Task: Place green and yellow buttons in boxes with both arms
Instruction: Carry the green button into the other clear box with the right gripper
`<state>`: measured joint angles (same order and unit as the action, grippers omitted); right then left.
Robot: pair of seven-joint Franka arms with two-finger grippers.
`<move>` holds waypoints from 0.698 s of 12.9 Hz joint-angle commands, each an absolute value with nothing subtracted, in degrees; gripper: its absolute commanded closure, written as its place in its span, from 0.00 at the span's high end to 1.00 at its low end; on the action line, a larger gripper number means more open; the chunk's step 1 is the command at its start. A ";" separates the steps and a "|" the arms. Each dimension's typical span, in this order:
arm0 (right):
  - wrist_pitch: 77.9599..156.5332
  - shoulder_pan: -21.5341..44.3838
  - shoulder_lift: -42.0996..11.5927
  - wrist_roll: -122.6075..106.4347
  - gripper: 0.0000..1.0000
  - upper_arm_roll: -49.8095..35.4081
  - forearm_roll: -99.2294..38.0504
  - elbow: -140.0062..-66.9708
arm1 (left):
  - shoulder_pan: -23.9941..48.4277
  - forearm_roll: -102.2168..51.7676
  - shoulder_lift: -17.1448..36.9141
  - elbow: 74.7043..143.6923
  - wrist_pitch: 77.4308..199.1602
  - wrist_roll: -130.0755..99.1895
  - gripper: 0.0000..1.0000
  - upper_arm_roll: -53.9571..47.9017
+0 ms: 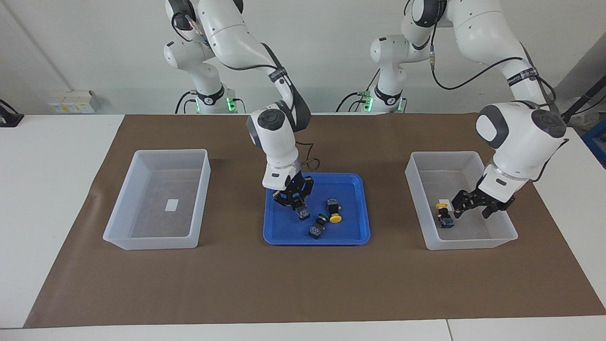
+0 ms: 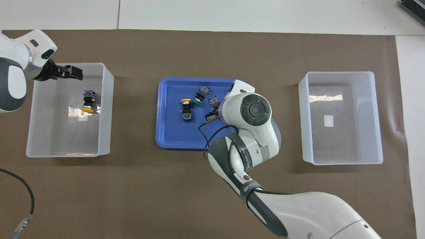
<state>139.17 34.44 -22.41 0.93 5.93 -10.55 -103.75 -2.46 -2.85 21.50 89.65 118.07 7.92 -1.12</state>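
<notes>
The right gripper [image 1: 294, 202] has its fingers closed on a small black button switch [image 1: 302, 214] with a green cap, just above the shallow blue plastic tray [image 1: 352, 236] in the middle of the tabletop. Two more switches lie in the tray — one with a yellow cap [image 1: 334, 209] and one with a green cap [image 1: 317, 227].

The left gripper [image 1: 472, 207] hangs with its fingers spread wide and holding nothing, over the see-through white plastic box [image 1: 473, 240] at the left arm's end. A yellow-capped switch [image 1: 443, 214] lies in that box. The other see-through white box [image 1: 151, 241] sits at the right arm's end.
</notes>
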 commanded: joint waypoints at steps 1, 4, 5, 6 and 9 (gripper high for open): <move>130.02 29.38 -12.07 0.62 0.00 5.36 -12.13 -105.82 | -1.58 -2.63 22.41 85.52 112.51 8.18 0.90 -1.23; 122.80 20.42 -6.08 -1.31 0.00 5.45 -11.25 -105.82 | 3.68 -2.72 22.15 85.61 112.59 4.51 0.89 -1.14; 120.70 17.00 -5.19 -3.58 0.00 5.54 -11.16 -105.91 | 4.65 -2.72 22.15 85.61 112.76 0.92 0.89 -1.23; 119.28 12.70 -5.01 -6.91 0.00 5.45 -11.08 -106.00 | 6.49 -2.55 22.15 85.61 113.46 -2.86 0.88 -1.23; 120.58 3.37 -3.87 -19.39 0.00 5.54 -10.99 -112.12 | 12.20 -2.11 21.71 87.00 115.66 -13.41 0.87 -1.23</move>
<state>118.91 7.48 -5.27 -13.73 6.39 -10.48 -106.83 9.12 -2.89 21.59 86.95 114.48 -7.86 -2.08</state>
